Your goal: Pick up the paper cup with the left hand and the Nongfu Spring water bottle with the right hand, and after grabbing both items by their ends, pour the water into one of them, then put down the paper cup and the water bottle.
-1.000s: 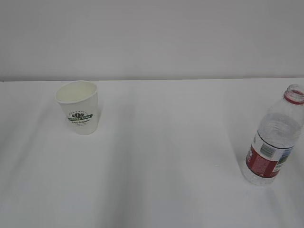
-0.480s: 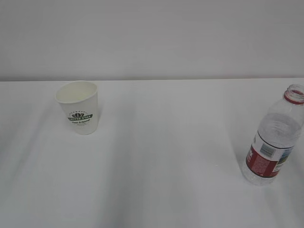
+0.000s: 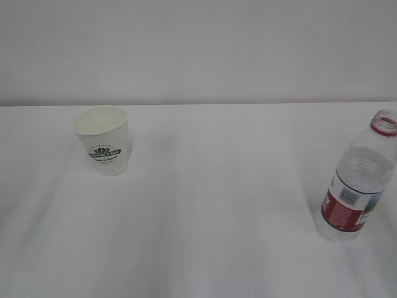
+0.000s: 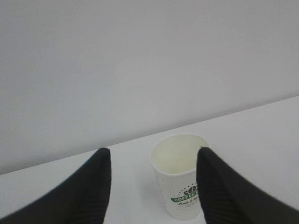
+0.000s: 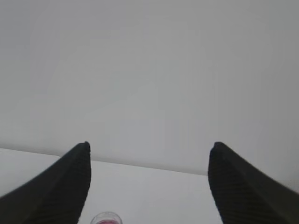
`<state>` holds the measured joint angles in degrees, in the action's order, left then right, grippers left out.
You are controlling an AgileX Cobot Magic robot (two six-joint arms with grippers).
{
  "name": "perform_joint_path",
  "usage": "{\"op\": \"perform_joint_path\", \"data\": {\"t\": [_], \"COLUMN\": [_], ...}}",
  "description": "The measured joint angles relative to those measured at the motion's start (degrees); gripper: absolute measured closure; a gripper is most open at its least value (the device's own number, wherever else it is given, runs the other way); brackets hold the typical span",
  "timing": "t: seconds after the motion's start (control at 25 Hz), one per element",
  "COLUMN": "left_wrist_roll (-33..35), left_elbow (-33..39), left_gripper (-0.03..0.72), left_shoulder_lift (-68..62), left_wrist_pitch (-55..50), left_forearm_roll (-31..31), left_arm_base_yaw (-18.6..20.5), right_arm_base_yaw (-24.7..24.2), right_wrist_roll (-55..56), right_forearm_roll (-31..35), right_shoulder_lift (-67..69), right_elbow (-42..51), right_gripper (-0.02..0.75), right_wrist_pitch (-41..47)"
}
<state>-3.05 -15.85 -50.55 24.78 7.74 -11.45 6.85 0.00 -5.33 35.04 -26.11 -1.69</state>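
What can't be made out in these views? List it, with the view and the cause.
- Bottle: right wrist view, only the red-ringed mouth shows; the bottom edge cuts off the rest.
- Cup: left wrist view, right side partly hidden by a gripper finger.
- Cup logo text: exterior view, too small and blurred to read.
- Water level: exterior view, too blurred to tell.
- Both grippers: outside the exterior view.

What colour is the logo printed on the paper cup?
Green, on the white side of the paper cup; it shows larger in the left wrist view.
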Motion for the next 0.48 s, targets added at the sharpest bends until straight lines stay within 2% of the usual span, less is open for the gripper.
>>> {"op": "perform_joint_path", "data": {"t": [0.2,0.48], "left_wrist_roll": [0.00,0.00], "left_elbow": [4.11,4.92], "left_gripper": [0.265,0.274], "left_shoulder_lift": [0.00,-4.06], "left_wrist_pitch": [3.78,6.62], "left_forearm_roll": [-0.13,2.33], "left_arm_base_yaw": [0.00,0.00], "right_arm_base_yaw": [0.00,0.00], "right_wrist_roll": [1.39,2.87], "right_forearm_roll": [-0.08,-0.23], "right_shoulder_lift": [0.00,1.38], "right_elbow": [7.13,15.93], "right_gripper": [0.150,0.150], "right_wrist_pitch": [-6.64,-13.52]}}
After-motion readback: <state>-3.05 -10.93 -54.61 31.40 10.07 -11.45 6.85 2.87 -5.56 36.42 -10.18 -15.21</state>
